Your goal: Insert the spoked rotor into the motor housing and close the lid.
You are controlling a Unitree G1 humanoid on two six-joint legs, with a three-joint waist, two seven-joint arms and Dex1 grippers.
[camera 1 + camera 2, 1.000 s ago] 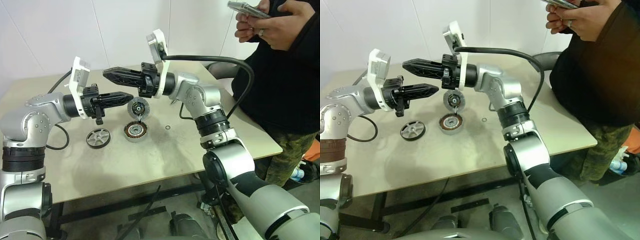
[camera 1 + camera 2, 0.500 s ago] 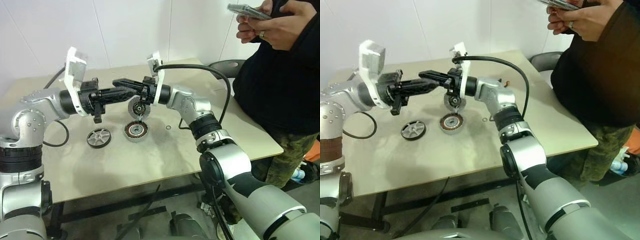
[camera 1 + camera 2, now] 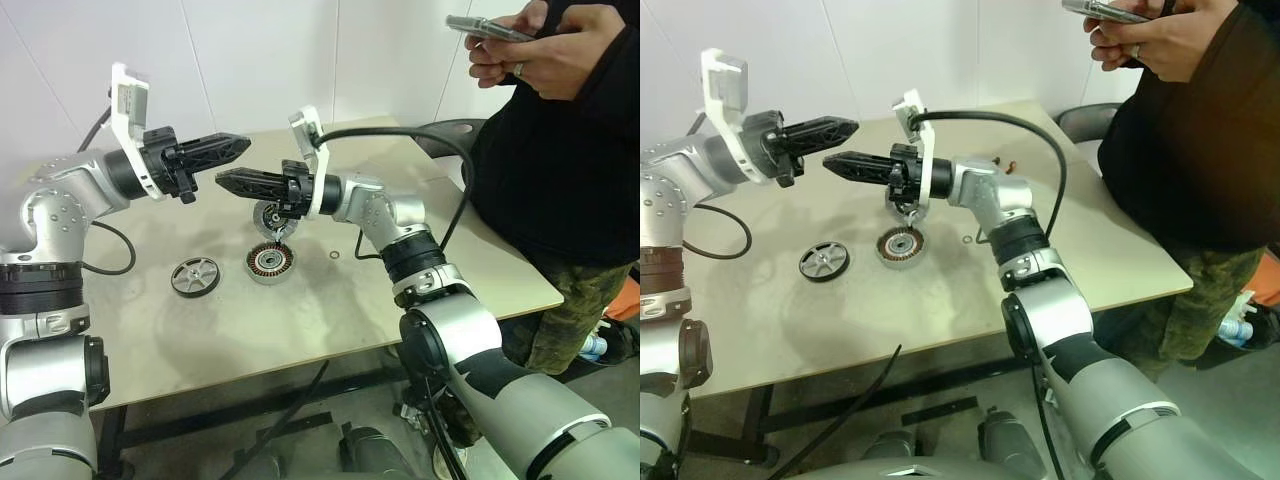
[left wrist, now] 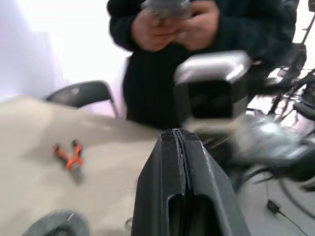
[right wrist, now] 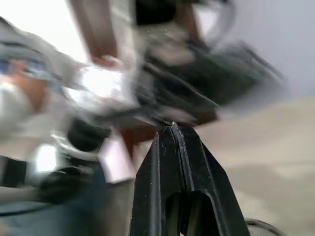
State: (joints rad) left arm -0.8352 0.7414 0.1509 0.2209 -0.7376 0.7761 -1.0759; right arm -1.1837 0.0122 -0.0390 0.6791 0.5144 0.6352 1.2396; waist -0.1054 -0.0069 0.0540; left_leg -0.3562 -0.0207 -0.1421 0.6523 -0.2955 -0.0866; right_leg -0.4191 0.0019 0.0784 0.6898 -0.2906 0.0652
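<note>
Left wrist view: orange pliers [image 4: 69, 158] on table [image 4: 29, 132]

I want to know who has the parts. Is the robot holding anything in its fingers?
No. Both the left gripper and right gripper are shut on nothing, up above the table.

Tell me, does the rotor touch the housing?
Apart. In the left eye view the rotor lies flat on the table, with a strip of bare tabletop between it and the housing.
</note>
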